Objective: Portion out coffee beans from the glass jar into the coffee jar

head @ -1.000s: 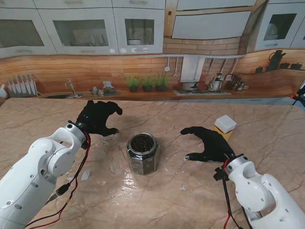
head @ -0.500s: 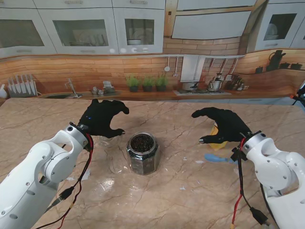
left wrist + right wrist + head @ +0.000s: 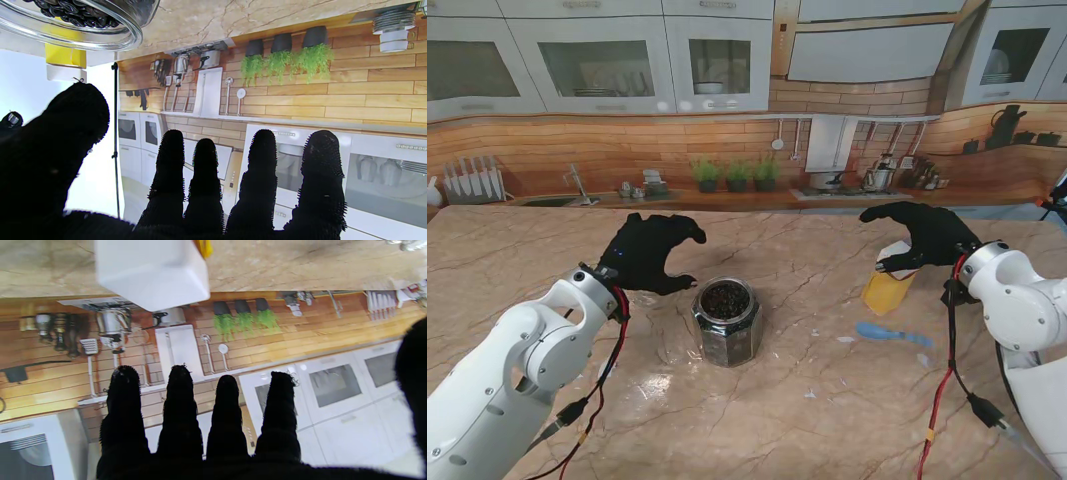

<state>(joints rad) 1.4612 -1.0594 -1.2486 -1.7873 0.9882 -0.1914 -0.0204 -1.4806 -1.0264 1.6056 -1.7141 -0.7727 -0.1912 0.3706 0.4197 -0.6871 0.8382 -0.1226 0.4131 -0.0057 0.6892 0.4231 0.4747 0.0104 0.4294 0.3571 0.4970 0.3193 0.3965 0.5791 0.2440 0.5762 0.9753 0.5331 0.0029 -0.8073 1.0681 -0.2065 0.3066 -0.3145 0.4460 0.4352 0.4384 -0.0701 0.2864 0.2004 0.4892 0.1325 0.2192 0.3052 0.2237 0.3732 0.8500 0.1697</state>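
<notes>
Standing nearest to me at the middle of the marble table (image 3: pixel 777 400), the glass jar (image 3: pixel 726 322) is open-topped and full of dark coffee beans (image 3: pixel 725 298). Just to its right and a little farther, a blue scoop (image 3: pixel 885 333) lies flat on the table. Beyond the jar on the left, the left hand (image 3: pixel 649 253) hovers with its fingers (image 3: pixel 171 173) spread and lightly curled, gripping nothing; in its wrist view the jar's rim sits close to the thumb. Farther right, the yellow coffee jar (image 3: pixel 888 291) with its white lid (image 3: pixel 151 271) stands beneath the right hand (image 3: pixel 924 236). That hand's fingers (image 3: pixel 180 410) are apart and arched over the lid, clear of it, with nothing in the palm.
</notes>
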